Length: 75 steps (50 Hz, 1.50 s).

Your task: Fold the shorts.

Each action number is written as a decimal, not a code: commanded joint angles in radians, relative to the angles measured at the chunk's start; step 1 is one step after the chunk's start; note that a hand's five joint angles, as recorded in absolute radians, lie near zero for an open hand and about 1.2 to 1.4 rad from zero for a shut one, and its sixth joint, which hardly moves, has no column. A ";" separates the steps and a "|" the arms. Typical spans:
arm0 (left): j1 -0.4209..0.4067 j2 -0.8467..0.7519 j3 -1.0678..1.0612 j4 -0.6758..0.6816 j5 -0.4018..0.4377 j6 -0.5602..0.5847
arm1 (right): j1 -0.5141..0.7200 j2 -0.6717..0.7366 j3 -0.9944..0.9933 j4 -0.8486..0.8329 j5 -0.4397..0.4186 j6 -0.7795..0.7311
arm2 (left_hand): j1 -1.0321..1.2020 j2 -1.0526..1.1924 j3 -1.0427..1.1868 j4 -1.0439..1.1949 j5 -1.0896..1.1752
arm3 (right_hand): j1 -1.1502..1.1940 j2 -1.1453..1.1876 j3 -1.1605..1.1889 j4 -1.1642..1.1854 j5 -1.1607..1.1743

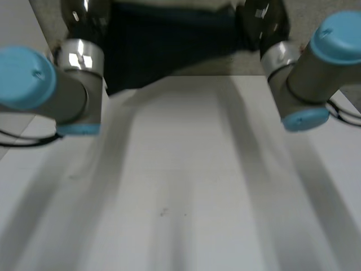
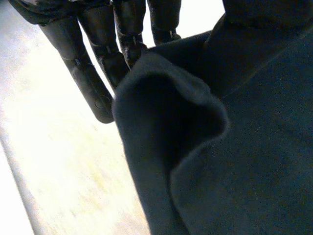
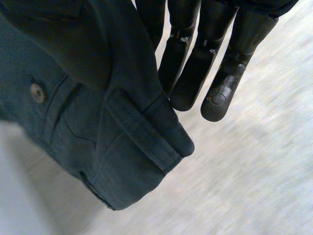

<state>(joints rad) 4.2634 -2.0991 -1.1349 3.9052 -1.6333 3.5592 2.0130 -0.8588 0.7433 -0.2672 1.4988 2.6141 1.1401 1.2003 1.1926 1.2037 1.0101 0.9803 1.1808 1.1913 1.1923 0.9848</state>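
Note:
The dark blue shorts [image 1: 169,45] hang stretched between my two hands above the table's far edge. My left hand [image 1: 84,20] holds the cloth's left end and my right hand [image 1: 265,20] its right end. In the left wrist view the left hand's fingers [image 2: 93,63] run straight, with a fold of the shorts [image 2: 220,147] pinched against them on the thumb side. Seen from the right wrist, the right hand's fingers [image 3: 205,63] are also straight and pinch the waistband end of the shorts [image 3: 98,122], near a belt loop and a button [image 3: 36,92].
The white table [image 1: 180,180] spreads bare below the shorts. My left arm [image 1: 51,90] and right arm [image 1: 316,73] flank it. Grey floor [image 1: 327,11] lies beyond the far edge.

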 commanded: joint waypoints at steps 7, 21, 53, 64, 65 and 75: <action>-0.085 -0.223 -0.224 -0.341 -0.095 0.112 | -0.005 0.213 0.151 0.385 0.034 -0.069 | 0.256 0.196 0.204 0.193 0.212 | 0.416 0.215 0.205 0.204 0.237; -0.097 0.180 -0.492 -0.860 -0.175 0.044 | -0.074 -0.311 0.732 0.558 -0.009 -0.199 | 0.256 0.196 0.204 0.193 0.212 | 0.416 0.215 0.205 0.204 0.237; -0.134 -0.304 0.054 -0.153 -0.053 0.383 | -0.077 -0.091 0.426 0.346 0.167 -0.226 | 0.256 0.196 0.204 0.193 0.212 | 0.416 0.215 0.205 0.204 0.237; -0.117 -0.605 0.328 -0.112 0.052 0.417 | -0.080 0.202 0.231 0.076 0.135 -0.236 | -0.507 -0.567 -0.560 -0.571 -0.552 | -0.388 -0.588 -0.599 -0.600 -0.567; -0.117 -0.607 0.326 -0.109 0.052 0.414 | -0.082 0.216 0.225 0.062 0.129 -0.241 | -0.725 -0.785 -0.777 -0.788 -0.769 | -0.806 -1.006 -1.017 -1.018 -0.985; -0.134 -0.431 0.115 -0.012 0.043 0.351 | -0.100 -0.057 0.356 0.062 0.129 -0.070 | -0.966 -1.026 -1.018 -1.029 -1.010 | -0.806 -1.006 -1.017 -1.018 -0.985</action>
<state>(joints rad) 4.1371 -2.6879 -0.8542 3.8483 -1.5801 3.9474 1.9258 -0.6961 0.9854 -0.2148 1.6297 2.4184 0.1915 0.2043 0.2143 0.2043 0.0452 0.2065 0.2276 0.2160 0.2388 0.0710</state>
